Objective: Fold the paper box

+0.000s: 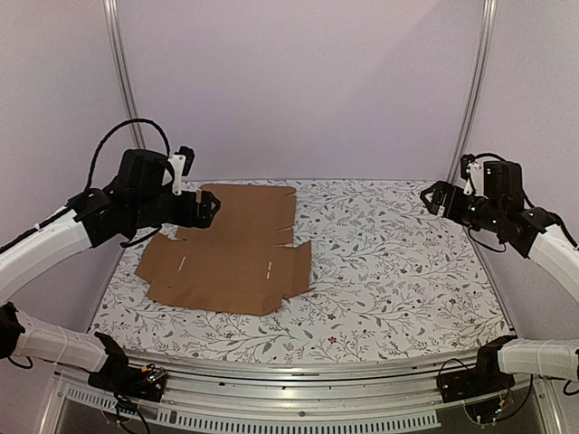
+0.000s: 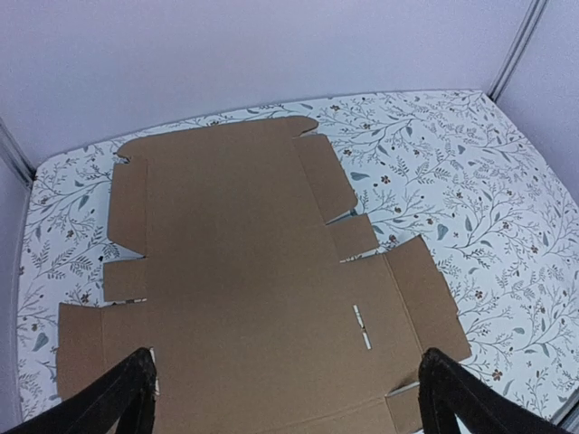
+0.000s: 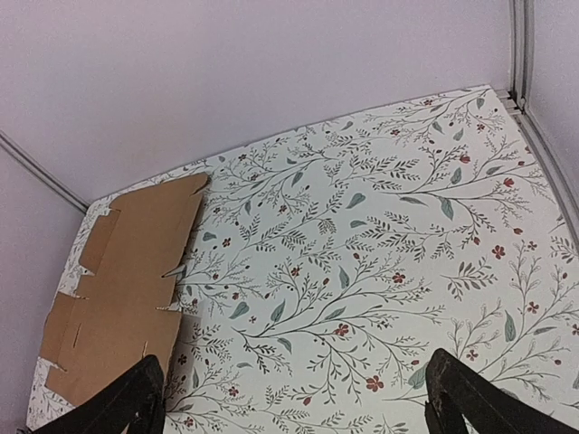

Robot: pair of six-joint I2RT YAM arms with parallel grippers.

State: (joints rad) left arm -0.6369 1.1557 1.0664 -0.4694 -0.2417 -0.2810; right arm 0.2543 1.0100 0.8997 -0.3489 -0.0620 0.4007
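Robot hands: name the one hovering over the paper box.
The left hand: it hangs above the paper box; the right hand is far off it.

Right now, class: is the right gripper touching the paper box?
Apart. The top external view shows the right gripper at the right and the paper box lying flat at the left, with bare patterned table between them.

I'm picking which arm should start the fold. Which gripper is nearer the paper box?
Left. The left gripper hovers above the paper box at its far-left part; the right gripper hangs over the floral table on the far right, well apart from it.
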